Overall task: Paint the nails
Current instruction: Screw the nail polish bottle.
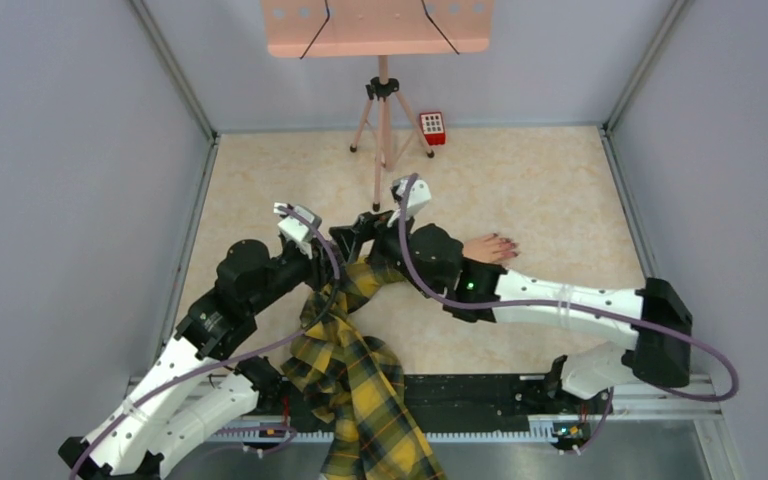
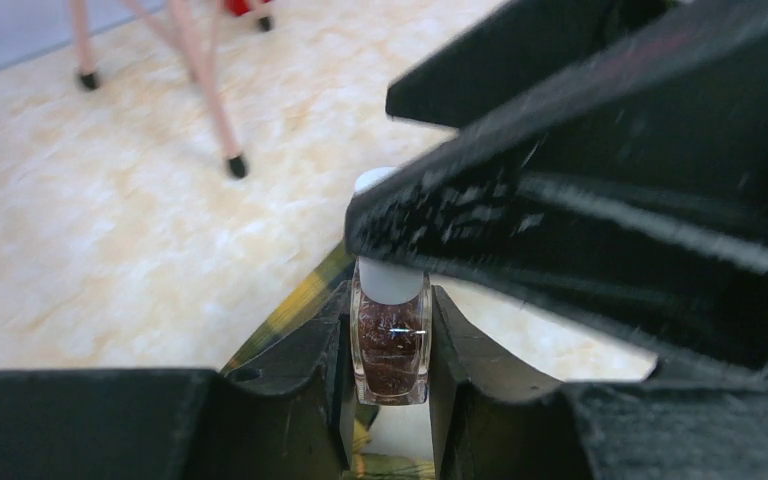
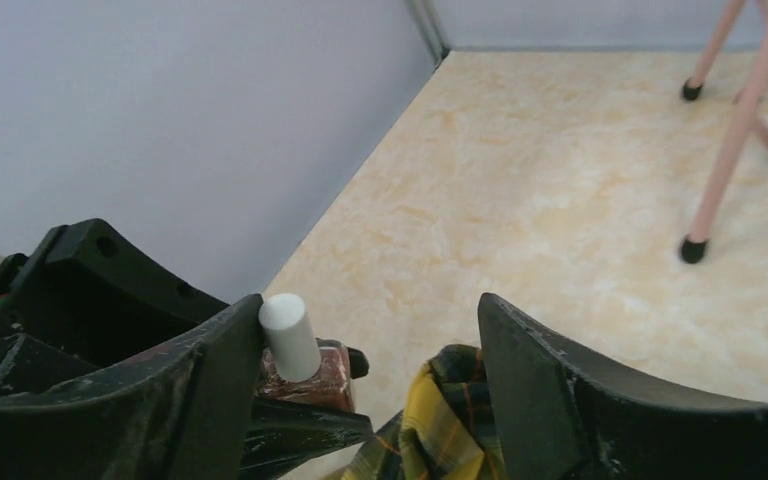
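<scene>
Gripping the polish bottle point(image 2: 391, 350), left gripper point(image 2: 390, 312) clamped tight.
The right gripper point(image 3: 365, 315) spreads wide around its white cap point(image 3: 289, 335); the nails point(image 1: 508, 243), on the mannequin hand point(image 1: 486, 249), lie centre-right in the top view.

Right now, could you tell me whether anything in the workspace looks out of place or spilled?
Nothing looks spilled or broken. Only the plaid sleeve is untidy: it trails off the near edge of the table, over the rail. The polish bottle sits capped in the left pincer; the right pincer is open.
</scene>
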Controlling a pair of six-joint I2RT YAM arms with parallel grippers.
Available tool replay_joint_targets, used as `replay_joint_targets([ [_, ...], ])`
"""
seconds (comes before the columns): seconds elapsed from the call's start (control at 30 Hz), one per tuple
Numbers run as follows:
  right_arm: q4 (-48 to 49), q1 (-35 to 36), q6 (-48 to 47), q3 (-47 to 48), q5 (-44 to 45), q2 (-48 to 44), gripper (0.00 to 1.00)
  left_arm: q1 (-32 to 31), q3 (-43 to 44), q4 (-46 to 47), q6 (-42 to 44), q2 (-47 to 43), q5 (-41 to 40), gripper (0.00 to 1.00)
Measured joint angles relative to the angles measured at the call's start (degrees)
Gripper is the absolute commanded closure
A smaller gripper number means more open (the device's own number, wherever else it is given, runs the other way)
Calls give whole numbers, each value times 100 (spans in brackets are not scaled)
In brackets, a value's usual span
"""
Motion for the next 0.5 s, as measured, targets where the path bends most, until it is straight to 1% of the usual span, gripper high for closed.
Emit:
replay_joint_targets([
  [0.13,-140,-2,-455,-315,240,-774,14,-11,0,278,28,26,911,100],
  [0.23,-50,-149,-734,-706,94,-1445,10,-9,0,380,28,50,1626,100],
  [0.3,125,-356,-863,-1047,-358,-1864,10,-9,0,439,28,79,2096,100],
  [0.4,531,-758,-957,-1637,-1405,-2415,8,-11,0,555,7,129,2916,100],
  [0.5,933,-1049,-1034,-2109,-2662,-2780,8,-11,0,721,-66,214,3845,100],
])
